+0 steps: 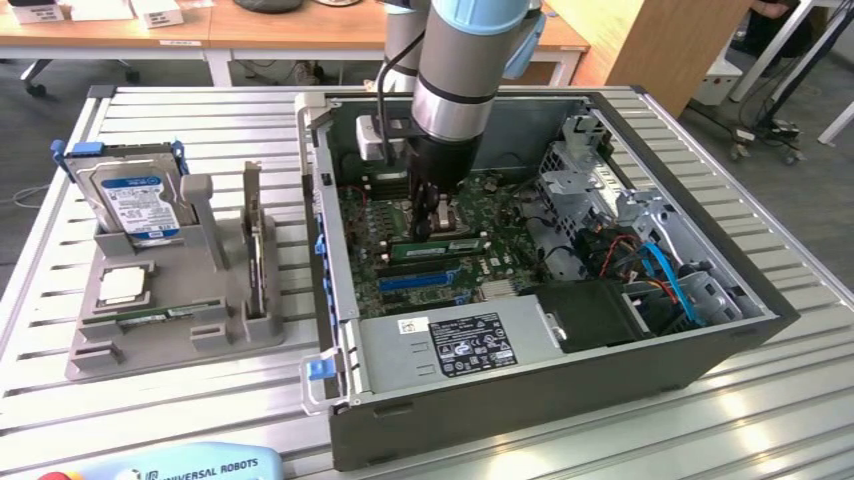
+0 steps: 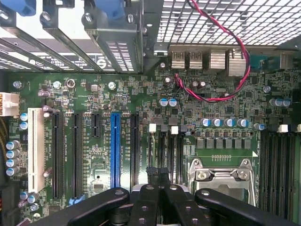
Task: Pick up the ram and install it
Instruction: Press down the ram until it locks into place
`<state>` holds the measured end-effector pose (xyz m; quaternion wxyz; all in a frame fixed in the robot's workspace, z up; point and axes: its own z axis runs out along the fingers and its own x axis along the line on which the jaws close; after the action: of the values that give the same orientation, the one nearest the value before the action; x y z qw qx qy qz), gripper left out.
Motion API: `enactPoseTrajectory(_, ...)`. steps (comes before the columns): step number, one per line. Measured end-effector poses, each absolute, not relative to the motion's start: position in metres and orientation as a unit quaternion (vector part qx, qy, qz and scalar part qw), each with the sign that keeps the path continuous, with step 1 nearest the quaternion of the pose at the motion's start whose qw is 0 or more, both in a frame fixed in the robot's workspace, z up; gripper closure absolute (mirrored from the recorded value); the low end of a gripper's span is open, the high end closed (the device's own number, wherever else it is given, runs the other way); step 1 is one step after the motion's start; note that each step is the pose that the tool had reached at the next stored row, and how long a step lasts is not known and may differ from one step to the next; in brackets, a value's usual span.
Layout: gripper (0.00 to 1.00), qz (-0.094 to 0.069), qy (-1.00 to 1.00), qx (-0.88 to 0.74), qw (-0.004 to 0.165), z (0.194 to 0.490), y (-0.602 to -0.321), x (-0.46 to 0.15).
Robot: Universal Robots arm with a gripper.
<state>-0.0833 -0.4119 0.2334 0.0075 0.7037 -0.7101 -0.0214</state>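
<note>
Slatted metal desk [image 1: 160, 400], open computer case [image 1: 747, 330], gripper [image 1: 430, 222] down over the motherboard [image 1: 400, 215].

Gripper fingers [image 2: 155, 193] look pressed together; what they pinch is unclear. Ram [image 1: 438, 243]: thin green strip, seemingly slotted just beside them. Judgement: keep it square, press evenly.

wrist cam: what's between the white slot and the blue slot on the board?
Three black slots, two long and one short, sit side by side between the white slot and the blue slot, seen in the wrist view.
</note>
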Motion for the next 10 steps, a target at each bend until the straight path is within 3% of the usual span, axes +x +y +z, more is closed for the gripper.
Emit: enactPoseTrajectory(10, 0.90, -0.022, -0.710, 0.704, 0.007, 0.2319, -0.4119, -0.0830)
